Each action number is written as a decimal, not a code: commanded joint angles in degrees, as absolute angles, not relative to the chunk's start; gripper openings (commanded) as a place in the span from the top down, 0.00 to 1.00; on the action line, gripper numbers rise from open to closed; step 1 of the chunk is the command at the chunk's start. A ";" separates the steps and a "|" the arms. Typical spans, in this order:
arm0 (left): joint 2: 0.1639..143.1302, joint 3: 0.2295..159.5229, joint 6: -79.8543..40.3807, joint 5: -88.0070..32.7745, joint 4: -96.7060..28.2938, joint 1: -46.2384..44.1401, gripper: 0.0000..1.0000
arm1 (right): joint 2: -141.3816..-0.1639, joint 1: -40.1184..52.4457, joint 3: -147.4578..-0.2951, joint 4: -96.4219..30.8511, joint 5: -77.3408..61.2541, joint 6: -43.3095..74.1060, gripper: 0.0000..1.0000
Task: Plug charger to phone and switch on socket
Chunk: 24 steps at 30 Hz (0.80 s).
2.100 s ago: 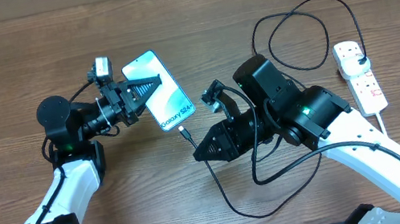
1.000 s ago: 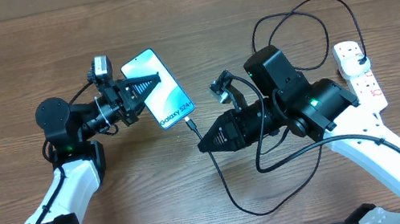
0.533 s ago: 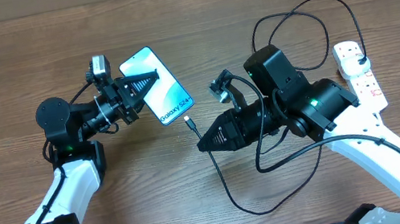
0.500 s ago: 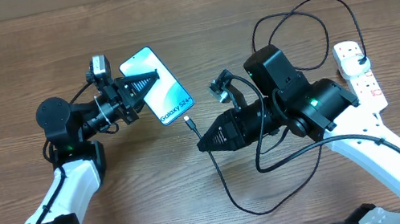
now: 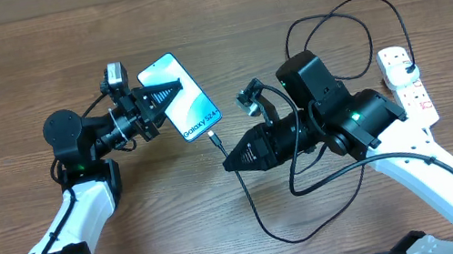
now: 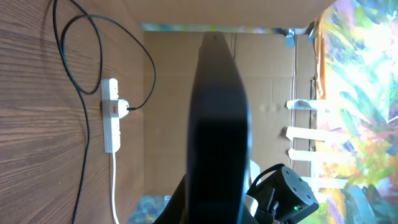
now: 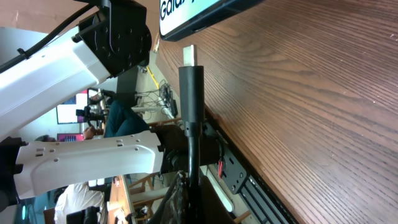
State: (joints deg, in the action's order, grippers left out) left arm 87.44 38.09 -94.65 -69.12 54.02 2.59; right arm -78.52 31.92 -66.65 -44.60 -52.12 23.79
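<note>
Clamped on the charger, the right gripper held its plug just short of the phone, which the left gripper pinched; plugging in and switching the socket awaited.

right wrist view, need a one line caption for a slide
The right gripper holds the charger with its plug tip just short of the phone's bottom edge, not yet inserted.
</note>
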 commanded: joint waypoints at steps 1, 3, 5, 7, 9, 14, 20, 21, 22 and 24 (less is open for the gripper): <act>87.00 39.48 -96.51 -68.64 54.74 2.17 0.96 | -77.60 32.23 -67.79 -44.21 -52.80 23.81 0.96; 87.00 39.48 -96.51 -68.64 54.74 2.17 0.96 | -77.60 32.23 -67.79 -44.18 -52.80 23.81 0.96; 87.00 39.48 -96.60 -68.66 54.74 2.17 0.96 | -77.65 32.23 -67.79 -44.12 -52.80 23.81 0.96; 87.00 39.48 -96.95 -68.66 54.74 2.15 0.96 | -77.78 32.23 -67.79 -43.94 -52.80 23.83 0.96; 87.00 39.48 -96.92 -68.75 54.72 2.15 0.96 | -77.93 32.23 -67.79 -43.77 -52.77 23.86 0.96; 87.00 39.48 -96.90 -69.04 54.72 2.15 0.96 | -78.56 32.23 -67.79 -43.75 -52.80 24.01 0.96; 87.00 39.48 -96.88 -69.04 54.72 2.15 0.96 | -79.33 32.23 -67.79 -43.75 -52.82 23.99 0.96; 87.00 39.48 -96.88 -69.04 54.72 2.15 0.96 | -79.33 32.23 -67.79 -43.72 -52.82 23.99 0.96; 87.00 39.48 -96.88 -69.04 54.72 2.15 0.96 | -79.33 32.23 -67.79 -43.62 -52.82 23.99 0.96; 87.00 39.48 -96.88 -69.01 54.72 2.15 0.96 | -79.33 32.23 -67.79 -43.38 -52.82 23.99 0.96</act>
